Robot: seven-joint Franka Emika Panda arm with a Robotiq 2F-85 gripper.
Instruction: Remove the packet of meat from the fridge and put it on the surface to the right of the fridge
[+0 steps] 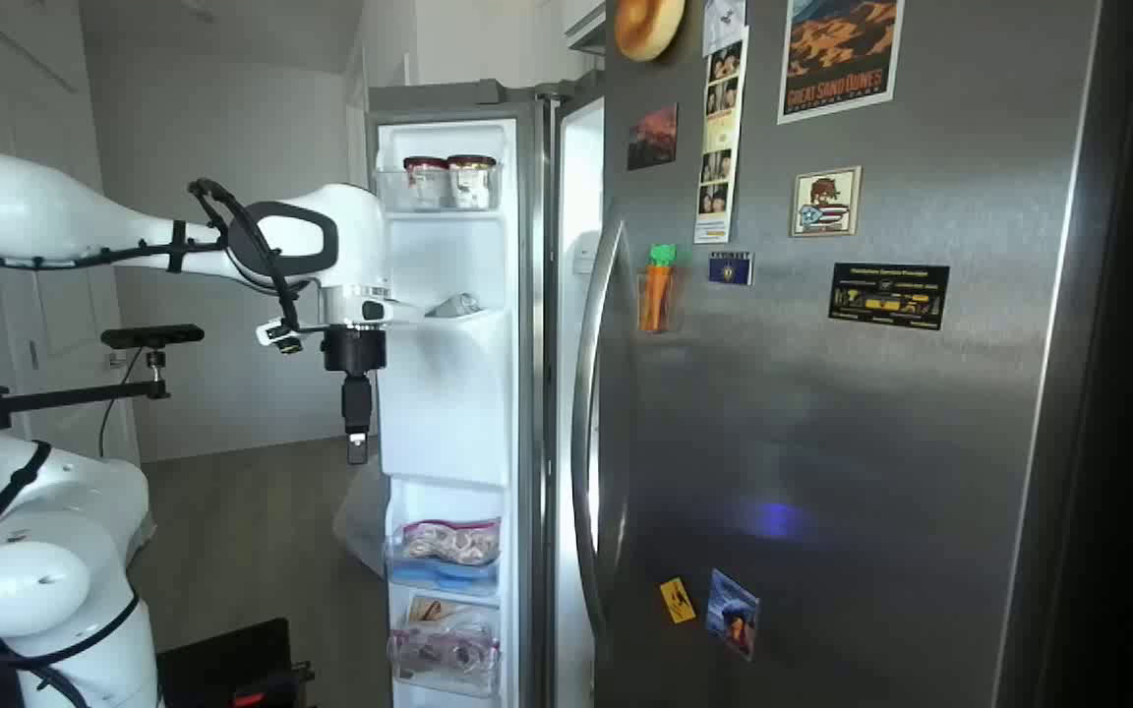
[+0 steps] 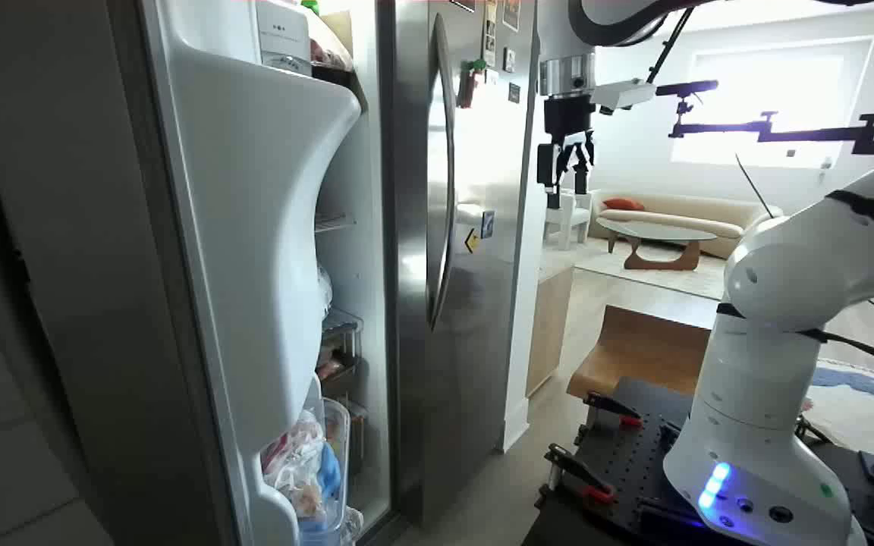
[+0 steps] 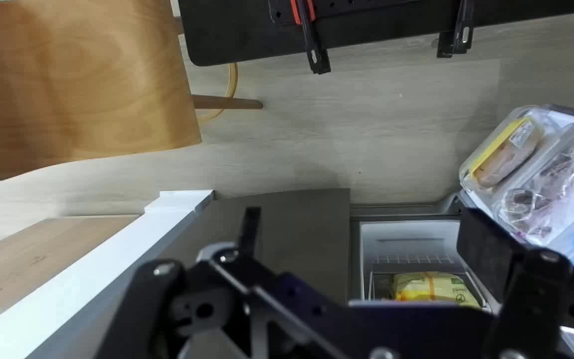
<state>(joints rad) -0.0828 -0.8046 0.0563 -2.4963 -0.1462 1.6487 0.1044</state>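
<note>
- Stainless steel clad the fridge (image 1: 881, 472); its narrow door (image 1: 444, 413) stood open, the wider one shut.
- The packet (image 2: 294, 464) was most likely the clear, pinkish-filled bag in a low bin (image 2: 344, 447) on the fridge's open door; other bags showed there too, so I could not be sure.
- It would probably sag and shift if thawed, or feel hard and lumpy if frozen, with slack film either way: moderately heavy, slick with any frost, easily torn.
- It was best taken by gathered plastic at the top, with some meat caught in the pinch; no knot could be made out.
- The gripper (image 2: 567, 188) hung before the fridge, higher than that bin, fingers parted and holding nothing.
- In the way of a grasp were the bin's front wall and a blue thing (image 2: 329, 474) crowding the packet inside the fridge door.
- Right of the fridge came a white wall (image 3: 100, 264), then a cabinet (image 2: 551, 326); a chair (image 3: 82, 85) stood forward on that side. Which was meant I could not tell; reaching the cabinet meant getting round the wall.
</note>
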